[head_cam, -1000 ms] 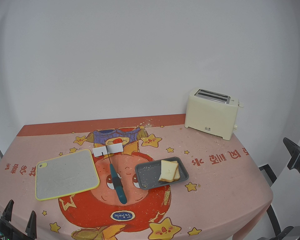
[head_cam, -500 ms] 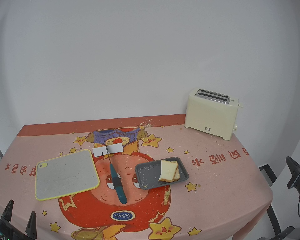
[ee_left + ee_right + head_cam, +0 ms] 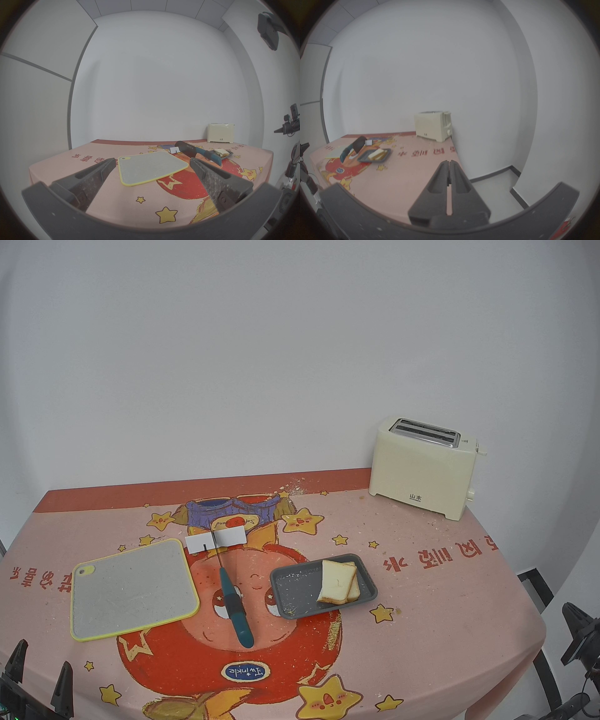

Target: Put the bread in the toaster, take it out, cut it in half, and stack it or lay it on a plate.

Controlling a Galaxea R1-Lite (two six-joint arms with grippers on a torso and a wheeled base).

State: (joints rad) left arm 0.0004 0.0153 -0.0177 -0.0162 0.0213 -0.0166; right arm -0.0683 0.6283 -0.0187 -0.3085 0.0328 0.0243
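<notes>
Two bread halves (image 3: pixel 338 581) lie stacked on the dark grey plate (image 3: pixel 295 589) at the table's middle; the bread (image 3: pixel 376 153) also shows on the plate (image 3: pixel 362 158) in the right wrist view. The cream toaster (image 3: pixel 424 466) stands at the back right with empty slots. A teal-handled knife (image 3: pixel 235 605) rests with its blade on a white holder (image 3: pixel 214 540). The grey cutting board (image 3: pixel 131 587) lies bare at the left. My left gripper (image 3: pixel 153 165) stands open at the near left table edge. My right gripper (image 3: pixel 449 165) is shut, empty, off the table's right side.
Crumbs are scattered over the patterned pink tablecloth (image 3: pixel 437 590). A white wall stands right behind the table. Past the right table edge the floor (image 3: pixel 493 184) drops away beside the wall.
My right gripper has dropped lower beside the table's right edge. Bread, plate, knife, board and left gripper have stayed where they were.
</notes>
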